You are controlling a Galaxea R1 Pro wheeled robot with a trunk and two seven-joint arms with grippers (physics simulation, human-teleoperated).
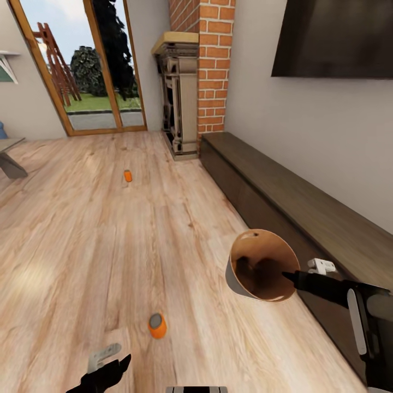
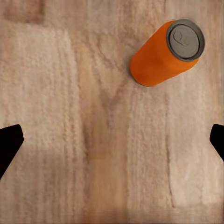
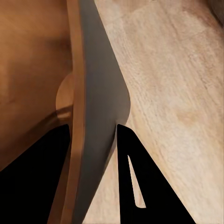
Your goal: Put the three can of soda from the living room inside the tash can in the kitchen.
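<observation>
In the head view, the left gripper (image 1: 112,363) is hanging low at the 7 o'clock edge of the frame, just above the wood floor (image 1: 82,256), with its fingers spread wide and pinching nothing. The left wrist view confirms this: both dark fingertips (image 2: 9,144) are sitting at the far sides of the frame with bare planks between them, and the near orange soda can (image 2: 165,51) is standing upright off toward 1 o'clock, outside the gap. This offset suggests the arm is being staged for a top-down approach and needs to shift toward the can before closing. In the head view that near orange soda can (image 1: 158,325) is standing on the floor at about 6 o'clock, just beside the left gripper. A second orange soda can (image 1: 127,175) is resting farther out at roughly 10 o'clock, well apart from the first, toward the glass doors (image 1: 103,71). At 4 o'clock the right gripper (image 1: 289,277) is pinching the rim of the trash can (image 1: 240,284), one finger inside the brown-copper lining and one on the grey outer wall, as the right wrist view (image 3: 93,135) shows. The bin is being carried tilted, mouth toward the camera, above the floor beside the long dark bench (image 1: 305,202), probably so that cans can be dropped in where they stand.
</observation>
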